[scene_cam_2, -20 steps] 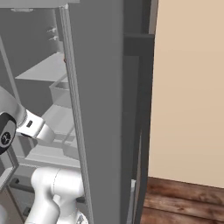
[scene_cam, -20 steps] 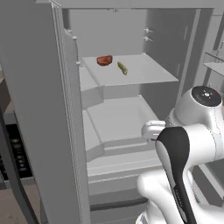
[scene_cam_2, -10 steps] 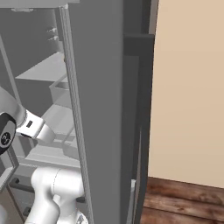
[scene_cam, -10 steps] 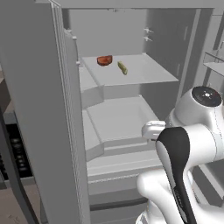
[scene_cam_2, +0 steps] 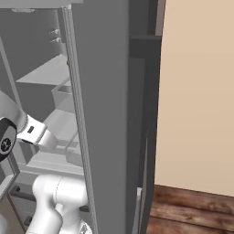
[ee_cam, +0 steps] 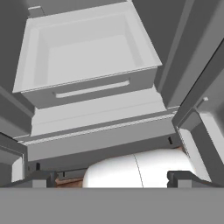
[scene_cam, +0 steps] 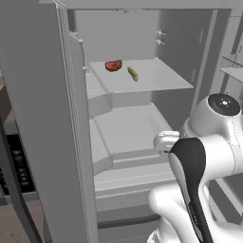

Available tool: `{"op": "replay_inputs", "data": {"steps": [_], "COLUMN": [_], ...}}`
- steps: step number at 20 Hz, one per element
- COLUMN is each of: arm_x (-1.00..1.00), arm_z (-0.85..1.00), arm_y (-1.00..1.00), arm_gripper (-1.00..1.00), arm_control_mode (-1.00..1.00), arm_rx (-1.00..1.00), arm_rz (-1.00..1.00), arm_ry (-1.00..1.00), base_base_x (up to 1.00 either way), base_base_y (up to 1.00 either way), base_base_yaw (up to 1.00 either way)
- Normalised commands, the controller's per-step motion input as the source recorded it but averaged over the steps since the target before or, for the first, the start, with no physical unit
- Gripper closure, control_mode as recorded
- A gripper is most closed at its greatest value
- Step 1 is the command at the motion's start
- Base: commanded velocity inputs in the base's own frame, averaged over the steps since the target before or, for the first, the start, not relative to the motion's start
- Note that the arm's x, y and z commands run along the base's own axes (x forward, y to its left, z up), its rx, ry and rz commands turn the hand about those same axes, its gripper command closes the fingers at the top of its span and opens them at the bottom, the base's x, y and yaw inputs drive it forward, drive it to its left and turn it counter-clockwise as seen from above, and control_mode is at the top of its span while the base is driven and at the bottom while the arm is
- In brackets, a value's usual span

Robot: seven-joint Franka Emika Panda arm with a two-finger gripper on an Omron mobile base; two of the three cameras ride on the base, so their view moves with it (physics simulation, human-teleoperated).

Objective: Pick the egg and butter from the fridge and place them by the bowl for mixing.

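The fridge (scene_cam: 42, 123) stands open in front of me. On its upper shelf lies the butter (scene_cam: 133, 73), a short yellow-green stick, just right of a red-orange lump (scene_cam: 113, 65). My gripper (ee_cam: 113, 179) is open, with nothing between its fingertips (ee_cam: 41, 178). It hangs low in front of the fridge's lower part, well below the butter, and faces an empty open drawer (ee_cam: 87, 57). The egg and the bowl are out of view.
The fridge's left door (scene_cam: 71, 156) swings out beside the arm, and the right door (scene_cam_2: 105, 114) stands close on the other side with racks (scene_cam: 232, 66) on it. A beige wall (scene_cam_2: 196, 91) and wood floor (scene_cam_2: 192, 210) lie beyond.
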Motion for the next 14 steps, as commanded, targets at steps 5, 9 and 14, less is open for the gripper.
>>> {"op": "replay_inputs", "data": {"steps": [5,9,14], "arm_x": [0.00,0.00,0.00], "arm_z": [0.00,0.00,0.10], "arm_y": [0.00,0.00,0.04], "arm_gripper": [-1.00,-1.00,-1.00], "arm_control_mode": [1.00,1.00,-1.00], "arm_rx": [0.00,0.00,0.00], "arm_rz": [0.00,0.00,0.05], "arm_ry": [0.00,0.00,-0.06], "base_base_x": [0.00,0.00,-0.01], "base_base_y": [0.00,0.01,0.05], "base_base_yaw": [0.00,0.02,0.06]}}
